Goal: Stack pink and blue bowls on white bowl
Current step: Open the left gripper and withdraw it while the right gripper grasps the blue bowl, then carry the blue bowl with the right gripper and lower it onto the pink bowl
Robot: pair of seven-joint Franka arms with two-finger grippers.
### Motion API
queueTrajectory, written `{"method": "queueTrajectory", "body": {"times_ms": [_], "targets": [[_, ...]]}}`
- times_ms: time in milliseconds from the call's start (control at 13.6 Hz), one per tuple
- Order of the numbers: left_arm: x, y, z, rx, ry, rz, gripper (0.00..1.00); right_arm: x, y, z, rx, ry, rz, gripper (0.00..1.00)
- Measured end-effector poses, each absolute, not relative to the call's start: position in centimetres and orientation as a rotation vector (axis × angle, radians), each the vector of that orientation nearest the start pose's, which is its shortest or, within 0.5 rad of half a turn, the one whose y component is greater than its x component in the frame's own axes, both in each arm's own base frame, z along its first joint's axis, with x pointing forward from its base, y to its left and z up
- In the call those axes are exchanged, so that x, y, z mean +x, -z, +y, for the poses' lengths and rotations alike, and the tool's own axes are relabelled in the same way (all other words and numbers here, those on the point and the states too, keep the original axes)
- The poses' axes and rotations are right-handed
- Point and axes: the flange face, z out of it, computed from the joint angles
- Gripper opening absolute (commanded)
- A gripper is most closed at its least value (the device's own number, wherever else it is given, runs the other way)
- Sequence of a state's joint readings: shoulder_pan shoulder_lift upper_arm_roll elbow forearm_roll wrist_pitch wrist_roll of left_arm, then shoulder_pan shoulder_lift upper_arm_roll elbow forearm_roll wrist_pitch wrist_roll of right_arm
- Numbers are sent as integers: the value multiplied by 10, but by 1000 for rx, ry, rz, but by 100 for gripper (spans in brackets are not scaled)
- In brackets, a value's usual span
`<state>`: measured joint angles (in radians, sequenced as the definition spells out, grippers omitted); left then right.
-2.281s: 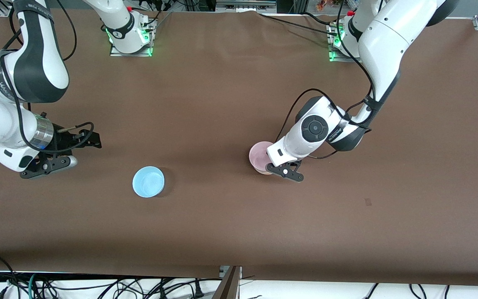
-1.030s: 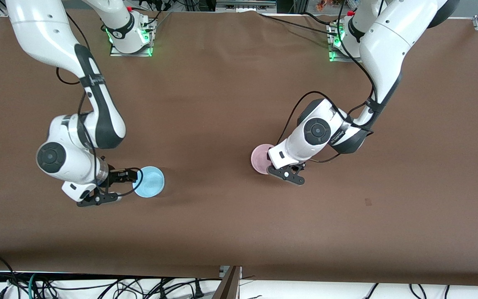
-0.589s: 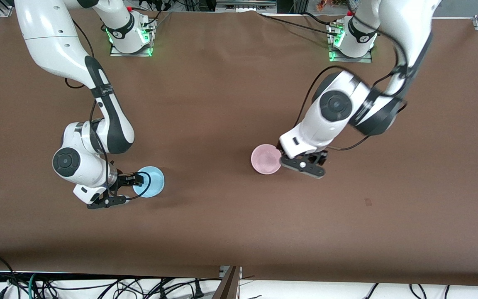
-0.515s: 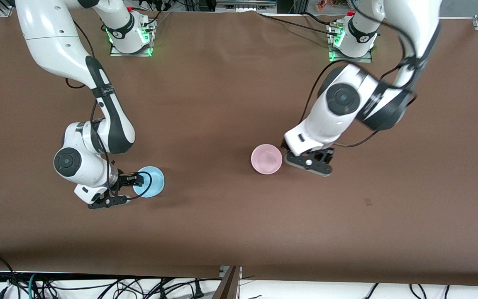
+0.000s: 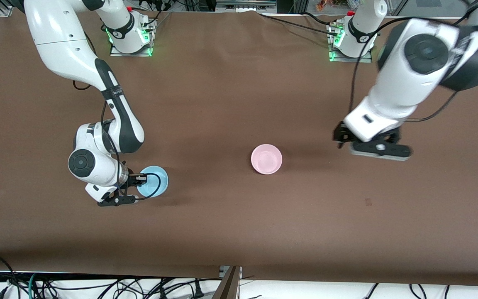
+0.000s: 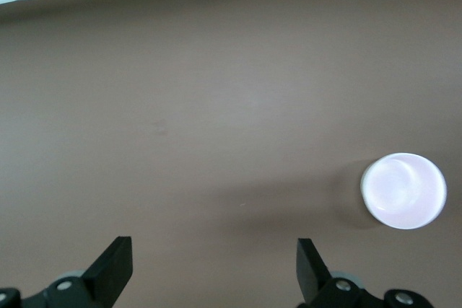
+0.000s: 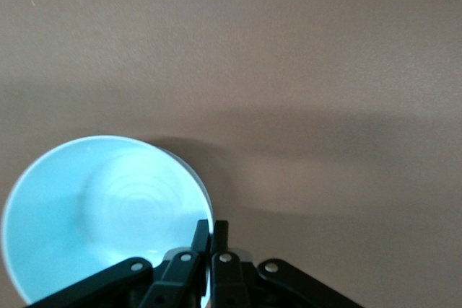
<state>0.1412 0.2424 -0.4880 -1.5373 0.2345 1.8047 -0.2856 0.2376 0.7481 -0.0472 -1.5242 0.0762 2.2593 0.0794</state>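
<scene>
Front view: blue bowl (image 5: 152, 186) on the desk (image 5: 230, 232) toward the right arm's end, rim pinched by right end effector (image 5: 138, 179). Pink bowl (image 5: 266, 159) mid-desk, nested on something barely visible, probably the white bowl. Left end effector (image 5: 365, 143) up over bare desk, holding nothing.

Left wrist view: fingers spread wide, pink bowl (image 6: 403, 191) well apart.

Right wrist view: fingers clamped together on the blue bowl's wall (image 7: 101, 210). Likely light, rigid, glossy and slippery; best gripped at the rim, kept level.

Pale pink bowl (image 5: 266, 159) upright mid-table; light blue bowl (image 5: 152, 187) upright, rim pinched, toward right arm's end
</scene>
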Motion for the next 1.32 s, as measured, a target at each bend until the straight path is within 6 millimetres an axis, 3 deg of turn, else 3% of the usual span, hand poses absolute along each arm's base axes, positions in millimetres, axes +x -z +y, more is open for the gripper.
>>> {"method": "queueTrajectory", "body": {"times_ms": [147, 294, 442, 515, 736, 810, 957, 1104, 1325], "targets": [[604, -553, -143, -3008, 5, 82, 100, 697, -220, 142, -3098, -2, 0, 0], [597, -568, -136, -2991, -80, 95, 100, 699, -222, 144, -3080, 10, 95, 0], [598, -573, -125, -3024, -109, 111, 100, 700, -230, 155, -3053, 24, 197, 0], [600, -571, -111, -3055, -133, 84, 100, 700, -237, 167, -3021, 30, 258, 0], [607, -562, -51, -3192, -178, 48, 100, 691, -274, 219, -2912, 26, 367, 0], [605, -559, -44, -3202, -152, 43, 100, 684, -290, 239, -2886, 3, 402, 0], [591, -556, -52, -3192, -82, 51, 100, 667, -322, 282, -2825, -28, 469, 0], [564, -559, -60, -3174, 2, 75, 100, 644, -342, 334, -2763, -61, 512, 0], [529, -564, -62, -3106, 50, 140, 100, 609, -344, 419, -2676, 21, 491, 0]]}}
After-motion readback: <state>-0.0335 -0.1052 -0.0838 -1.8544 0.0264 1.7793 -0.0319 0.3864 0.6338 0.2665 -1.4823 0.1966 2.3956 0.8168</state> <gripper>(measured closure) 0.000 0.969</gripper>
